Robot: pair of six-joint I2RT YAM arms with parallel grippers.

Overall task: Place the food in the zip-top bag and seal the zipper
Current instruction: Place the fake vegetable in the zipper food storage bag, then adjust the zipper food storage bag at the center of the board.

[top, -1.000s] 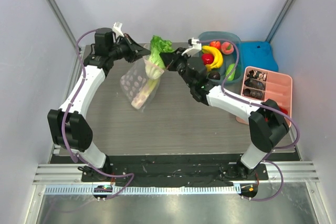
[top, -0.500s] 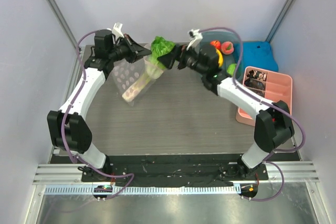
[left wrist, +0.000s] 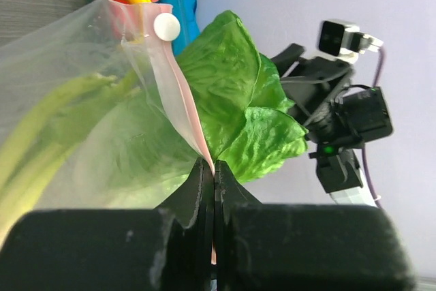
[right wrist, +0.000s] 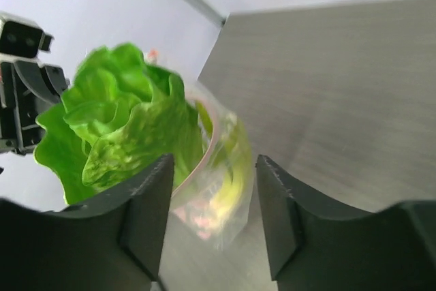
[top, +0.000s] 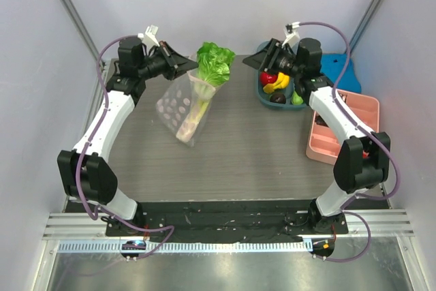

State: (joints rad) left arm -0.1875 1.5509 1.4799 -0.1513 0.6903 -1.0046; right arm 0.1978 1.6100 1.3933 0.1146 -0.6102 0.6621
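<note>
The zip-top bag (top: 182,108) hangs from its mouth, its lower end above the table, with my left gripper (top: 188,67) shut on the pink zipper (left wrist: 174,93) strip. The celery stalk (top: 195,115) lies inside it. The lettuce head (top: 214,61) stands in the bag's mouth, with its leaves sticking out above the rim. In the left wrist view the lettuce (left wrist: 231,86) fills the space just past my left gripper (left wrist: 214,168). My right gripper (top: 255,61) is open and empty, away from the bag, by the bin. In its own view my right gripper (right wrist: 214,168) faces the lettuce (right wrist: 116,120) and the bag (right wrist: 228,189). A small red fruit (top: 268,78) lies in the bin.
A teal bin (top: 261,91) at the back right holds yellow bananas (top: 278,81) and other toy produce. A blue lid (top: 340,73) lies to the right of it. A pink divided tray (top: 340,131) stands at the right edge under my right arm.
My right gripper has let go of the lettuce, opened and drawn back to the right towards the bin. The lettuce stays in the bag's mouth. My left gripper still holds the bag.
</note>
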